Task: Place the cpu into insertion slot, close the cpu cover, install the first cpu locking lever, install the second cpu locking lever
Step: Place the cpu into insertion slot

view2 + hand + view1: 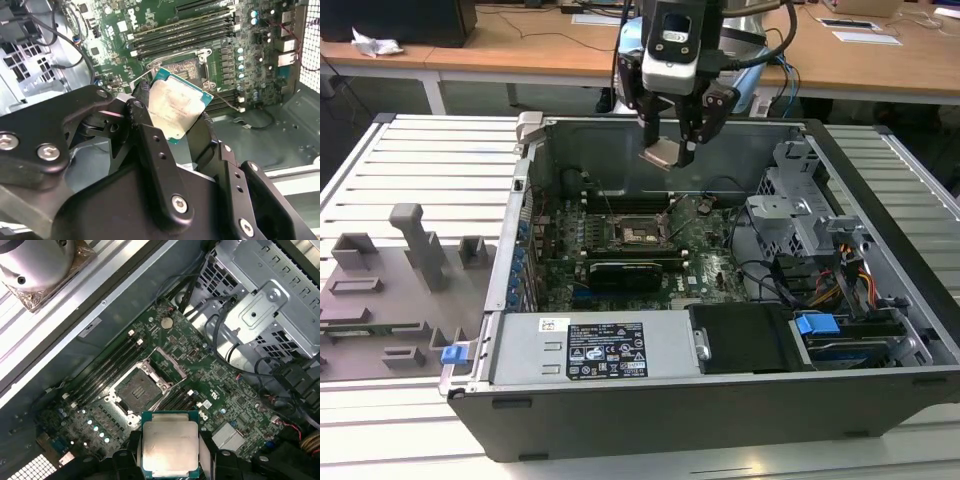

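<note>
REMOTE DESK: My claw (pixel 670 146) hangs in the upper middle of the exterior frame, above the open computer case (pixel 720 405). Its two fingers are clamped on opposite edges of the cpu (pixel 660 154). In both wrist views the chip (pixel 175 107) sits between the black fingers with its pale metal top toward the camera. In the exterior view it is tilted rather than flat.

Below it, well apart from the chip, the insertion slot (pixel 642 231) lies bare at the centre of the green motherboard (pixel 712 272). In the first wrist view the dark recess (pixel 140 388) is open, and the cpu cover (pixel 172 365) appears swung back from one side. The chip has not reached the socket.

By my reading, the step in hand is the carry-and-seat. To do it well I would:
- bring the chip level;
- square its edges to the recess;
- centre it over the slot before descending;
- lower it straight, never sliding it across the contacts;
- keep the fingers off the raised cover.

My count is one claw, one chip, one socket and one cover. Two thin wires near the socket (pixel 605 200) may be the locking levers, but I cannot be sure. Long memory slots flank the socket, and I cannot settle how many there are. A grey fixture plate (pixel 380 300) lies at the exterior view's left, on the slatted table (pixel 430 160).
</note>
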Motion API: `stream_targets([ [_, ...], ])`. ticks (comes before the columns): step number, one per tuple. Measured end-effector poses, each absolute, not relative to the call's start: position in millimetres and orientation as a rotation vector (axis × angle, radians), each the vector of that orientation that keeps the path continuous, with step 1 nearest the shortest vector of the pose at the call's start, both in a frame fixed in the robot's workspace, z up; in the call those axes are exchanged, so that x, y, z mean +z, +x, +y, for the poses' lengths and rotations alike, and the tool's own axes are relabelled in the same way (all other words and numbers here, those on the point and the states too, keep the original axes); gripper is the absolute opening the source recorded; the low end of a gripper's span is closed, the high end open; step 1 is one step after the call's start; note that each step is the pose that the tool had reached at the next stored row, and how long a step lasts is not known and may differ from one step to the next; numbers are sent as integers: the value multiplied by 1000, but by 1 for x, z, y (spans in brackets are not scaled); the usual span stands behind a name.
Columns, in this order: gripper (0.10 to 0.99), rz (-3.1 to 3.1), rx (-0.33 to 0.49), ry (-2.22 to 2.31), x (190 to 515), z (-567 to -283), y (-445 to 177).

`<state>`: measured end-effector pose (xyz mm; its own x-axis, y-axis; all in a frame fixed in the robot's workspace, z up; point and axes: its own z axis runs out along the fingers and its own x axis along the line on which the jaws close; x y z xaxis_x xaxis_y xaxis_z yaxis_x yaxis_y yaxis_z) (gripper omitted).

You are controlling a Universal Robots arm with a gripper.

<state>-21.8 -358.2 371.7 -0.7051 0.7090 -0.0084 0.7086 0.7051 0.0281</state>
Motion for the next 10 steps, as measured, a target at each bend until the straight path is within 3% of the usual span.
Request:
stream_targets([
  [10, 541, 2716, 20, 1531, 369, -358, -22],
])
